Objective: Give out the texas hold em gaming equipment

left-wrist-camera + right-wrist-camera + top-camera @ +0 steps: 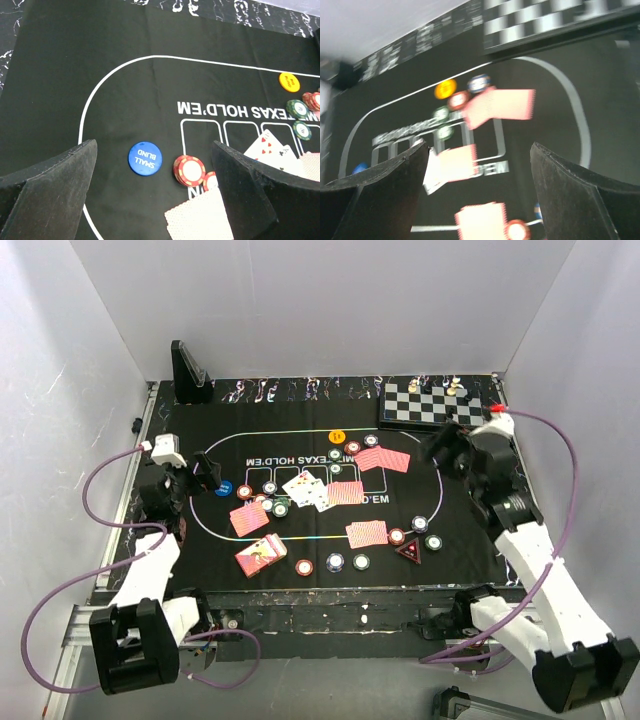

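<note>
In the overhead view the black Texas Hold'em mat (pixel 200 540) carries the gaming pieces spread around its white oval. Taking the mat's centre as the dial, the yellow button (pixel 337 435) lies at 12 o'clock with a few chips (pixel 352 447) just beside it. A pair of red-backed cards (pixel 385 459) sits at 2 o'clock and the red triangular marker (pixel 408 549) at 4 o'clock, among several chips. A row of three chips (pixel 334 561) lies at 6 o'clock, a red card pack (pixel 260 556) lies tilted at 7 o'clock, and the blue button (pixel 224 488) is at 9 o'clock. Face-up cards (pixel 308 488) are fanned at the centre. The chessboard (pixel 430 403) occupies the 1 o'clock corner and a black stand (pixel 190 375) the 11 o'clock corner. The left gripper (pixel 205 472) hangs at 9 o'clock just beside the blue button. Its wrist view shows its fingers (pixel 50 190) spread wide with nothing between them, and the button, marked SMALL BLIND, lies on the mat below with a red chip stack (pixel 189 170) next to it. The right gripper (pixel 450 452) is at 2 o'clock, near the chessboard. Its wrist view is blurred, but its fingers (pixel 570 195) also stand wide apart and hold nothing.
</note>
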`<state>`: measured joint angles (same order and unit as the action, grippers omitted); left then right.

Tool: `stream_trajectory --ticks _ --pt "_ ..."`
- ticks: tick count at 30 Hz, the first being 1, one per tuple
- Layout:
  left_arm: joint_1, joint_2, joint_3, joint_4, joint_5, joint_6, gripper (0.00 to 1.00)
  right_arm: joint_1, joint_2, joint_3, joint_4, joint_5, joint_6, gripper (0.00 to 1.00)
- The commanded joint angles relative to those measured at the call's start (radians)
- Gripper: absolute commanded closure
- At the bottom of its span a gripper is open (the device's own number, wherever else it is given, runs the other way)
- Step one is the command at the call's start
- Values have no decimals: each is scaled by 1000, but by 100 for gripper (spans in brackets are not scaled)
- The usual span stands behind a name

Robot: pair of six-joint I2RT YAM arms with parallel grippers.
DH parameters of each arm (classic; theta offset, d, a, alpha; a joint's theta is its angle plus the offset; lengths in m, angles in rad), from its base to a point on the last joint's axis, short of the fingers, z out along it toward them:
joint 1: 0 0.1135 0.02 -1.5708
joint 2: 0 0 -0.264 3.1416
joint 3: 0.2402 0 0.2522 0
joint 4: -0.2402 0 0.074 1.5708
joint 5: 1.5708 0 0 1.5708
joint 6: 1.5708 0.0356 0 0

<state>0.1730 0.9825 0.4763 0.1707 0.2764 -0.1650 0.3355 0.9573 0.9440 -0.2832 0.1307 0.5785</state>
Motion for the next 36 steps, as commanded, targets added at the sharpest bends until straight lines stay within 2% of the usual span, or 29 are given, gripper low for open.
stream_trajectory --ticks 1,2,5,8,14,18,24,28,30,36 --pt "2 89 -48 251 -78 1 2 -110 -109 -195 157 405 -90 11" --pt "2 123 -54 292 -97 1 2 -121 -127 -245 189 467 -107 10" --pt "2 206 -77 398 -114 5 2 -161 -118 -410 506 567 -288 10" --pt "2 263 -88 483 -112 4 2 -197 -57 -537 699 629 -347 10" --pt "0 370 -116 615 -118 27 2 -262 84 -603 817 546 -309 9" --pt "-3 427 -154 736 -74 38 2 -263 188 -559 886 523 -356 9" --pt "-30 432 -169 760 -59 74 2 -266 311 -553 970 471 -379 8" --pt "-64 522 -234 993 -49 110 2 -266 353 -560 1027 436 -402 8" --pt "-66 490 -216 873 -68 116 2 -270 353 -580 1073 383 -430 8" --pt "-70 511 -208 904 -86 110 2 -270 308 -708 1252 265 -474 7"
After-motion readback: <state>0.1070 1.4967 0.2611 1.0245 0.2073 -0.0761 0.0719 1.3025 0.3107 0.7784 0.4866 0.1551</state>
